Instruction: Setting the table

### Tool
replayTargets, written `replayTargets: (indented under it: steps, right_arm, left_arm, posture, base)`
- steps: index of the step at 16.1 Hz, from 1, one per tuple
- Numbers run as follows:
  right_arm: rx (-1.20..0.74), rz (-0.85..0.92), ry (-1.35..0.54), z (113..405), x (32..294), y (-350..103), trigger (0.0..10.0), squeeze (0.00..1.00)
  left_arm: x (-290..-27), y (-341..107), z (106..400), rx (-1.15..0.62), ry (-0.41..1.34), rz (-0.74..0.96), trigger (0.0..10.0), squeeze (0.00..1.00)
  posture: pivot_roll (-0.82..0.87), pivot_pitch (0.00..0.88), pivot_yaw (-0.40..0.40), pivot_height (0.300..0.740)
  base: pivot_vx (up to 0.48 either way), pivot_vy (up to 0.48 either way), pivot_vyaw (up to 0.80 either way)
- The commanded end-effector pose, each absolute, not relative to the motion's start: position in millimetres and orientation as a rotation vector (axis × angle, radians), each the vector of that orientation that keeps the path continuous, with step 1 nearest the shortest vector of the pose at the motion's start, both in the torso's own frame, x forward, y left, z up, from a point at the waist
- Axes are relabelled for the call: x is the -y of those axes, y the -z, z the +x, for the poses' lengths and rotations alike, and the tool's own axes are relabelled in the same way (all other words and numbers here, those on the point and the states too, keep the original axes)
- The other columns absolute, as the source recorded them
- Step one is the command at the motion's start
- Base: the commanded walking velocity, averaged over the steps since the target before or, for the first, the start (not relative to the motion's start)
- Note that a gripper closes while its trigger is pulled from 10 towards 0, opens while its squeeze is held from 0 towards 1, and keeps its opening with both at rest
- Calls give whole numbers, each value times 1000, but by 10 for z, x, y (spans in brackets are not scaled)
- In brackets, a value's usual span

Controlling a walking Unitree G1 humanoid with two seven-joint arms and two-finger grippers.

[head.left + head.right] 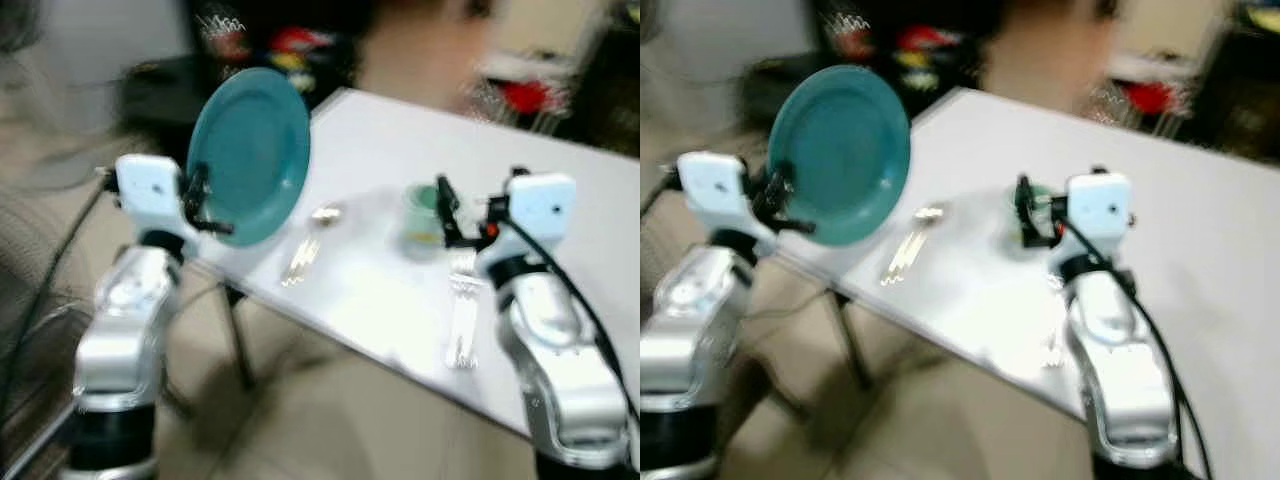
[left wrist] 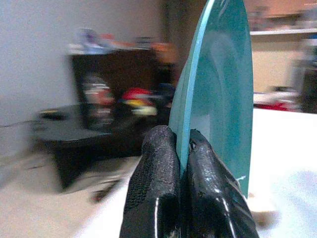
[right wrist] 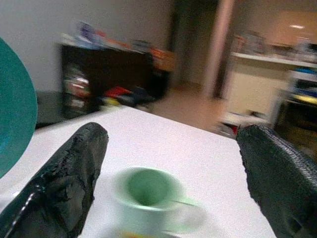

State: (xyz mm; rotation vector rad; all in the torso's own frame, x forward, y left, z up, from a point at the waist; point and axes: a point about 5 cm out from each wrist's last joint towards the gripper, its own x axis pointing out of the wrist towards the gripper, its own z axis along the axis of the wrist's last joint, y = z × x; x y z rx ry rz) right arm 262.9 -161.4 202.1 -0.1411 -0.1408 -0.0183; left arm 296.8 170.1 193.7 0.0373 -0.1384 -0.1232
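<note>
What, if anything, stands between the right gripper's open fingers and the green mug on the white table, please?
Nothing visible does. The right gripper is open, with the green mug upright on the white table in the bare gap ahead of its fingers. The fork lies nearer the robot, beside the arm.

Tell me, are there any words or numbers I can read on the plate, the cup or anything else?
None can be read.
The teal plate, held on edge by the left gripper, is plain.
The green mug in front of the open right gripper has a yellowish mark low on its side, too blurred to read.
The colourful things on the dark shelf behind are too blurred too.
</note>
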Motion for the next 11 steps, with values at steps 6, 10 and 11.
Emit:
replayTargets:
  steps: [6, 10, 11]
  right_arm:
    - [164, -130, 10, 2611, 1566, -2081, 10000, 0]
    - [211, -110, -5, 2557, 1555, -2144, 10000, 0]
    - [217, -105, -8, 2548, 1548, -2151, 10000, 0]
  left_arm:
    - [-1740, -2127, 2978, 223, 130, 40, 10000, 0]
    - [-1714, -2269, 2979, 294, 143, -28, 10000, 0]
    - [-1722, -2269, 2971, 296, 150, -25, 10000, 0]
  posture:
    - [46, 0, 27, 740]
    - [34, 0, 46, 740]
    - [35, 0, 46, 740]
  base:
    - [328, 0, -800]
    - [72, 0, -200]
    - [0, 0, 0]
